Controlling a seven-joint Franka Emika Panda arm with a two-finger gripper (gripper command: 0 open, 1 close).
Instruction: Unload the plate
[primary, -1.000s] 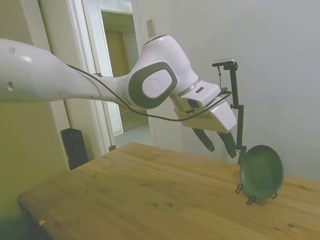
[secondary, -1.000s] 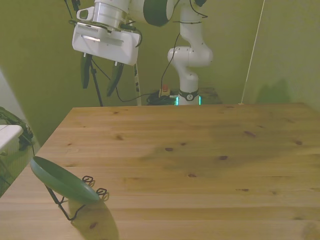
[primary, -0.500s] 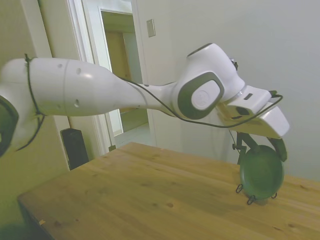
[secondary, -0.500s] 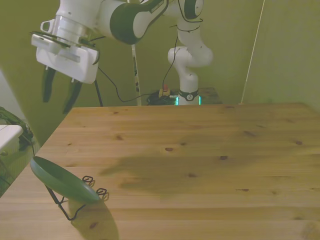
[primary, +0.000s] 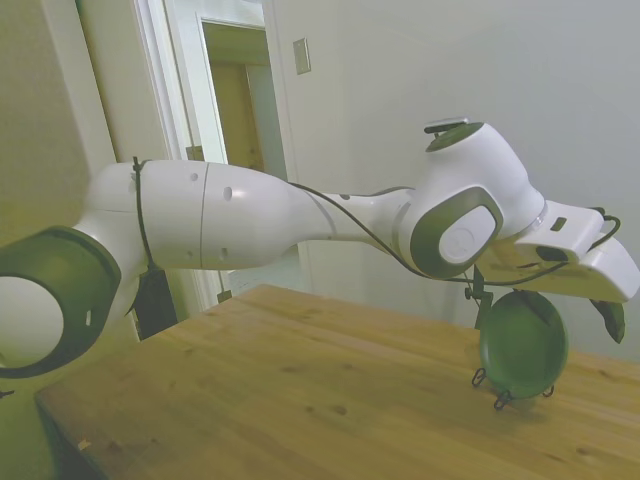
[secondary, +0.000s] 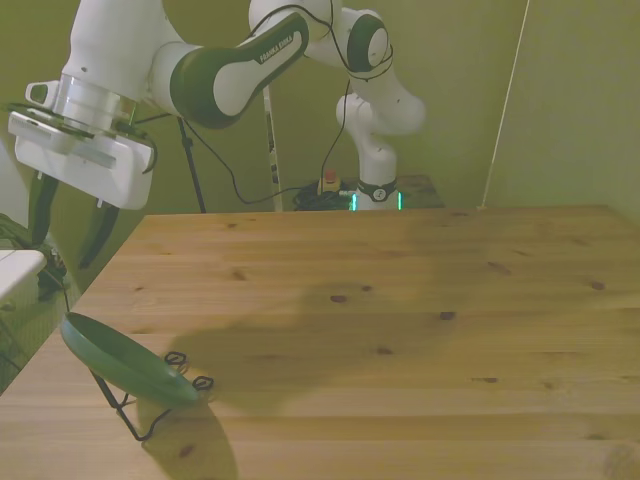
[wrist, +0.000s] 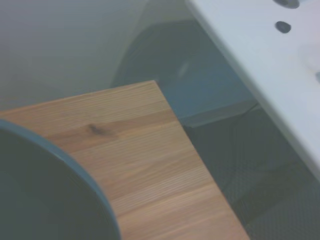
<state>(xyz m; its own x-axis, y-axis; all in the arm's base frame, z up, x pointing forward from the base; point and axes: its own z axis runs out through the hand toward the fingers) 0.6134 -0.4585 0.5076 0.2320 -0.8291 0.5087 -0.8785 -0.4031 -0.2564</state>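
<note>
The dark green plate (primary: 523, 345) leans tilted in a thin black wire stand (primary: 508, 397) near the table's corner. In the front view the plate (secondary: 125, 360) sits at the lower left on that stand (secondary: 150, 418). My gripper (secondary: 65, 250) hangs open above and behind the plate, out over the table's edge on the front view's left, with nothing between its fingers. From the side, the gripper (primary: 578, 318) is just above the plate's top rim, one dark finger (primary: 610, 321) showing. The wrist view catches the plate's rim (wrist: 55, 200) and the table corner.
The wooden table (secondary: 400, 300) spreads wide to the front view's right of the plate. A white object (secondary: 15, 266) stands off the table at the front view's left. A wall rises close behind the plate in the side view.
The arm has swung further toward the plate's end of the table and lower. The gripper now hangs over the plate and is still open. The plate has not moved.
</note>
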